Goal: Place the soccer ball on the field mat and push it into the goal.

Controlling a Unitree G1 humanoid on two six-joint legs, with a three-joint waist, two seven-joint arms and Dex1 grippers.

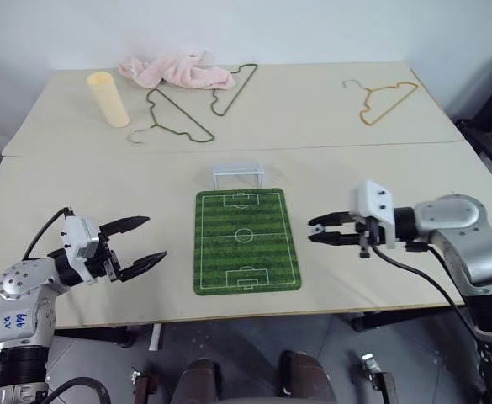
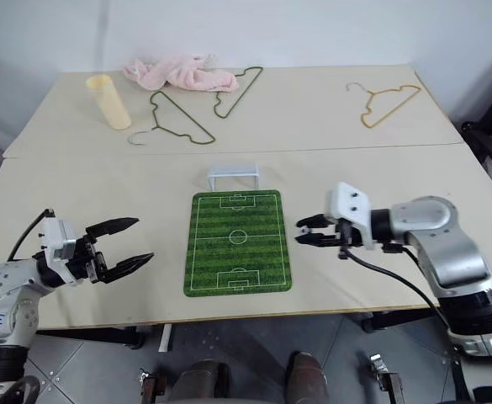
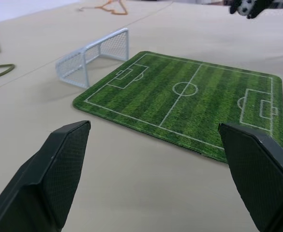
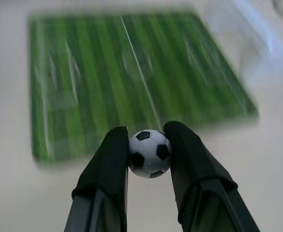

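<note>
right claw: clenched on soccer ball, held off the table just beside the field mat's right edge
left claw: released, empty, left of mat
field mat: toward the robot's left from the ball; long axis runs near to far
nearer arm: right
goal: at mat's far end, mouth facing it
in the way: nothing
far: hangers, cup, cloth

The goal stands just behind the field mat; hangers lie farther back.
</note>
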